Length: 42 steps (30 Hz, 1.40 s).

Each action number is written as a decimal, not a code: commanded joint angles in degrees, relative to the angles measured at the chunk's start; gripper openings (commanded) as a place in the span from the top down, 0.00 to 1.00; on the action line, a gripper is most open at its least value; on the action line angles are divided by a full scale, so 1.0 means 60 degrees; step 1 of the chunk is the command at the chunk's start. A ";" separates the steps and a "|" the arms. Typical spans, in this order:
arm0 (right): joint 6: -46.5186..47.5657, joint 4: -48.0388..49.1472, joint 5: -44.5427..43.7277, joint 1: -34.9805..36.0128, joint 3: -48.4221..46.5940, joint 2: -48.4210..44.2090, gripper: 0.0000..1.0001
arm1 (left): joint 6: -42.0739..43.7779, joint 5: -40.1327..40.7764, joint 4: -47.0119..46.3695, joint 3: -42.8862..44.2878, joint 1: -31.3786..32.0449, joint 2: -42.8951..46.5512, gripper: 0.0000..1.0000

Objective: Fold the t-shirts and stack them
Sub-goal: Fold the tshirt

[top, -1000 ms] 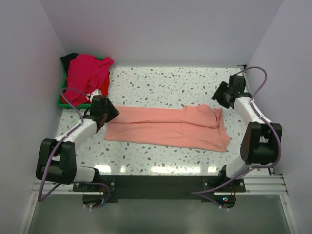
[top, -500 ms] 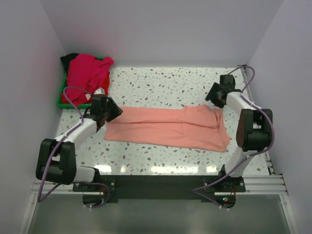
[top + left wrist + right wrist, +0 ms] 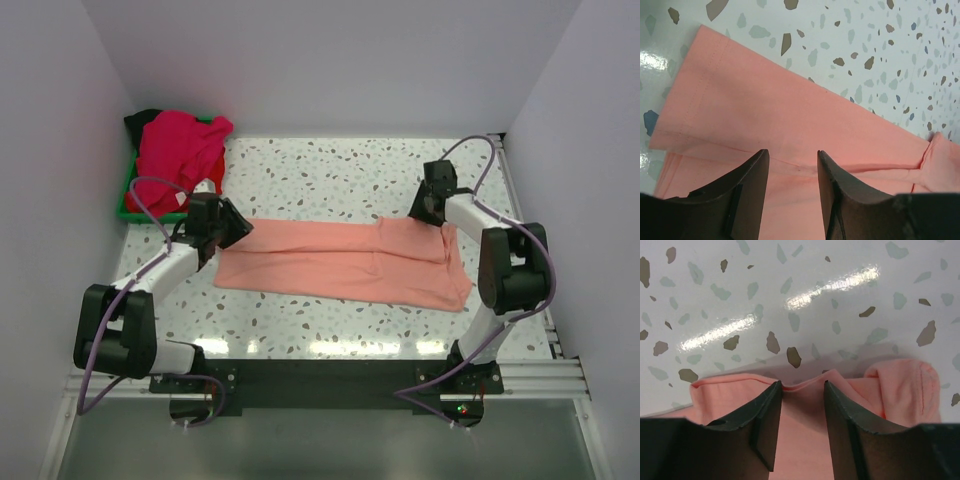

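Both gape over the salmon t-shirt [image 3: 340, 262], left pincer [image 3: 792, 156] at its left end, right pincer [image 3: 802, 385] opposite.

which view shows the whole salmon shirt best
Top external: the salmon shirt lies fully in frame, folded into a long strip. The left wrist shows only its hemmed end; the right wrist only a rumpled edge.
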<state>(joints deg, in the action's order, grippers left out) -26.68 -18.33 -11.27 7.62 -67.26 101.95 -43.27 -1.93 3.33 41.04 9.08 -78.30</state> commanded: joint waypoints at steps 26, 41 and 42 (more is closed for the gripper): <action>-0.0636 0.0212 0.1481 0.0370 0.4031 -0.5826 1.00 | -0.0216 -0.0146 -0.1419 -0.0379 0.0039 -0.0308 0.52; -0.1003 -0.0255 0.1629 0.0605 0.6128 -0.8377 0.74 | -0.0523 -0.0161 -0.1932 -0.0540 0.0039 -0.0836 0.52; -0.0974 -0.0372 0.1600 0.0605 0.6026 -0.8596 0.67 | -0.0523 -0.0147 -0.1932 -0.0541 0.0039 -0.0851 0.52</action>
<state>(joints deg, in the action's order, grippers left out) -32.34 -19.70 -1.76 10.98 -30.44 53.69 -45.52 -2.66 -4.43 38.33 9.08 -83.15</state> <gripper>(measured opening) 0.260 0.481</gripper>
